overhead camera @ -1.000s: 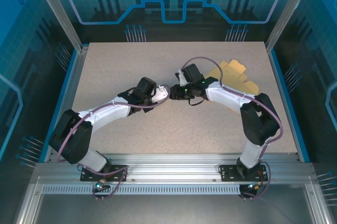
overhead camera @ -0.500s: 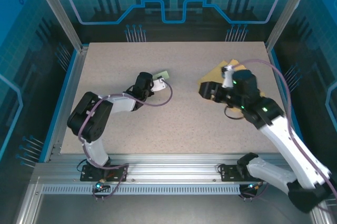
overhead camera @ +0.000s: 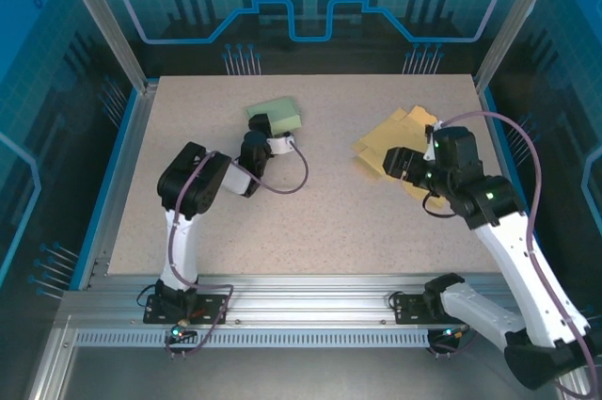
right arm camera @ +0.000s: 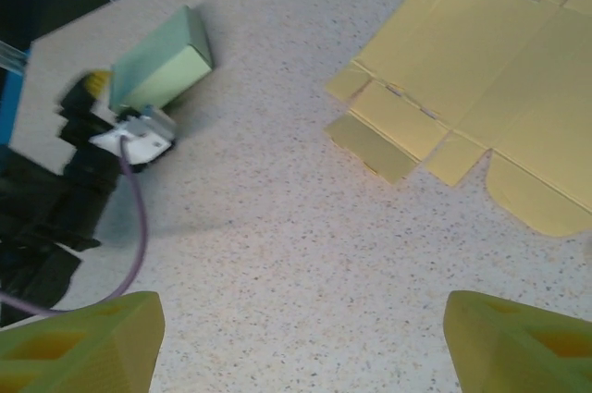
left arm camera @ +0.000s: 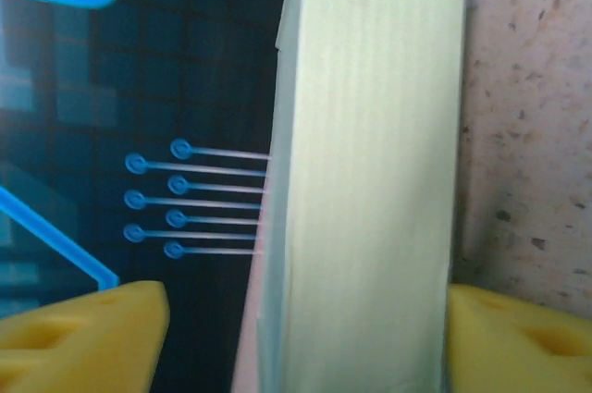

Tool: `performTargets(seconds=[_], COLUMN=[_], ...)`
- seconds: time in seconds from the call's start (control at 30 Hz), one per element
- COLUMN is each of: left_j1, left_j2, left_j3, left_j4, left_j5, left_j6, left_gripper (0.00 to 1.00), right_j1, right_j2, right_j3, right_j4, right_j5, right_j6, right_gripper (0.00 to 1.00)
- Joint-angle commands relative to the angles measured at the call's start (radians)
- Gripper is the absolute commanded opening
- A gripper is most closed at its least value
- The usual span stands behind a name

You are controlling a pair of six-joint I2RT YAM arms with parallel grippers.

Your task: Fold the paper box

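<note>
A folded pale green paper box [overhead camera: 276, 115] lies on the table at the back left of centre. My left gripper [overhead camera: 266, 134] is just in front of it. In the left wrist view the green box [left arm camera: 370, 180] stands between the yellow fingers [left arm camera: 88, 337]; the jaws are open, with a gap on the left side. A flat, unfolded yellow box sheet [overhead camera: 403, 139] lies at the back right. My right gripper [overhead camera: 396, 163] hovers at its near edge, open and holding nothing. From the right wrist I see the yellow sheet [right arm camera: 481, 69], the green box [right arm camera: 157, 65] and bare table between my right gripper's [right arm camera: 301, 319] fingertips.
The speckled table [overhead camera: 329, 221] is bounded by an aluminium frame and blue glowing walls. The left arm's purple cable [overhead camera: 299, 174] loops over the table beside its wrist. The right arm [overhead camera: 508, 231] reaches in from the near right corner.
The grippers were together at mid-table. The left one moved back with the green box and opened. The right one swung right, over the yellow sheet, and opened.
</note>
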Motion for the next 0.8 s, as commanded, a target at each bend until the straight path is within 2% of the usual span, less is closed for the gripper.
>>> performTargets(seconds=[0.0,0.1,0.2,0.37,0.47,0.53,0.6,0.67,0.77], left_j1=[0.001,-0.008,-0.023,-0.072,-0.102,-0.118,-0.122,-0.122,-0.12], left_j2=[-0.033,-0.112,-0.234,-0.465,-0.543,-0.587,-0.631,-0.682,-0.769], left_j3=[-0.069,-0.122,-0.158,-0.157,-0.09,-0.04,0.01,0.03,0.019], left_j4=[-0.052,-0.083,-0.183,-0.505,-0.668,-0.783,-0.872,-0.93,-0.987], left_j5=[0.074,0.088,0.082,0.071,0.01,0.0,-0.013,-0.001,0.031], left_j6=[-0.043,-0.074,-0.171,-0.404,-0.602,-0.73,-0.904,-1.065,-1.27], left_gripper=[0.99,0.99,0.99,0.99,0.99,0.99,0.99,0.99,0.99], right_j1=[-0.064,-0.147,-0.226,-0.304,-0.361,-0.387,-0.41,-0.399,-0.404], right_j2=[0.055,0.138,0.264,0.554,0.75,0.878,1.016,1.078,1.171], right_j3=[0.036,0.034,0.079,0.268,0.426,0.547,0.69,0.745,0.849], right_j4=[0.053,0.123,0.168,0.126,0.07,0.023,-0.046,-0.031,-0.069], right_j5=[-0.076,-0.176,-0.275,-0.259,-0.26,-0.239,-0.231,-0.139,-0.089], right_j6=[-0.054,-0.073,-0.11,-0.272,-0.385,-0.463,-0.541,-0.64,-0.753], right_gripper=[0.81,0.83,0.85,0.9,0.93,0.99,1.0,1.0,1.0])
